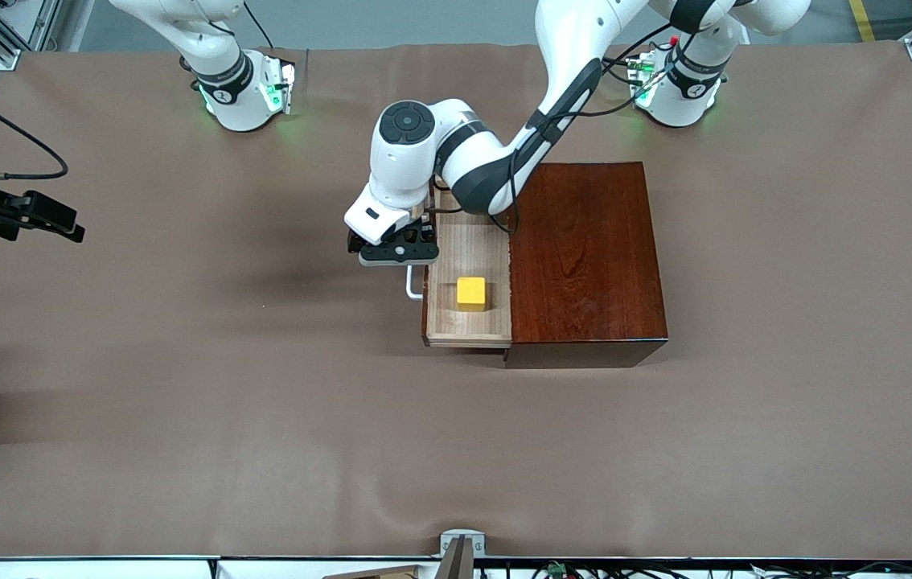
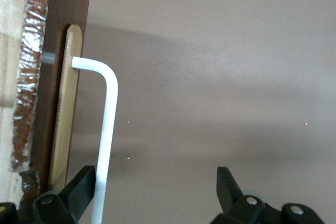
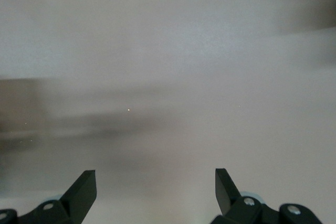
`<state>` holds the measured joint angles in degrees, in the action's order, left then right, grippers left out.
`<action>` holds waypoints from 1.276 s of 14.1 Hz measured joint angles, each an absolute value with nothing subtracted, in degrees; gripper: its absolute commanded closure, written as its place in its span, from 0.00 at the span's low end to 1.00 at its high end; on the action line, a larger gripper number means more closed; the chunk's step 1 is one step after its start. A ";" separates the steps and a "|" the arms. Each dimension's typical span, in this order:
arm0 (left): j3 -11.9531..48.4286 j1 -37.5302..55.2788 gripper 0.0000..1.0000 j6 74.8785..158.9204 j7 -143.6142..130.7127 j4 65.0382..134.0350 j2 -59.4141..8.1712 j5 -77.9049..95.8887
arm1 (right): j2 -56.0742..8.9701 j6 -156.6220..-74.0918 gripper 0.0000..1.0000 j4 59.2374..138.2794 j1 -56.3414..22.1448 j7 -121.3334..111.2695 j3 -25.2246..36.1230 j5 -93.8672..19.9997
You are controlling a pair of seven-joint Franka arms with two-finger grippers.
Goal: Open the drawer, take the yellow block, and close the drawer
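The drawer point(image 1: 466, 241) stands pulled out of the mahogany box point(image 1: 585, 257) toward the right arm's end of the table. The yellow block point(image 1: 471, 291) sits on its pale wood floor. My left gripper point(image 1: 396, 259) hangs at the drawer's front, over the white handle point(image 1: 411, 285). In the left wrist view this gripper point(image 2: 156, 177) is open, with the handle point(image 2: 107, 129) between its fingers, close beside one finger point(image 2: 83, 182). The dark drawer front point(image 2: 68, 24) runs alongside. My right gripper point(image 1: 54, 221) waits open, and holds nothing, above bare table point(image 3: 168, 77) at the right arm's end.
Brown cloth point(image 1: 263, 402) covers the whole table. The box is the only large thing on it. Both arm bases point(image 1: 243, 88) stand along the edge farthest from the front camera.
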<state>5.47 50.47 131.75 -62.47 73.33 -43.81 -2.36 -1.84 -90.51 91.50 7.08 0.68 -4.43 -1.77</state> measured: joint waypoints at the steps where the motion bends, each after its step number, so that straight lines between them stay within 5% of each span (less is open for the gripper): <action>1: 5.46 50.48 0.00 131.70 -62.71 73.27 -43.73 -2.35 | -1.84 -90.51 0.00 91.50 7.08 0.68 -4.43 -1.77; 12: 5.60 50.74 0.00 122.85 -63.32 70.49 -39.26 -1.56 | -1.85 -90.51 0.00 91.50 7.08 0.68 -4.43 -1.77; 18: 4.96 39.08 0.00 114.83 -60.12 70.46 -31.90 -1.56 | -1.87 -90.51 0.00 91.51 6.74 0.67 -4.59 -1.77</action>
<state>4.96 39.08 114.83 -60.12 70.46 -31.90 -1.56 -1.87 -90.51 91.51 6.74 0.67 -4.59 -1.77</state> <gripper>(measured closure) 0.000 0.000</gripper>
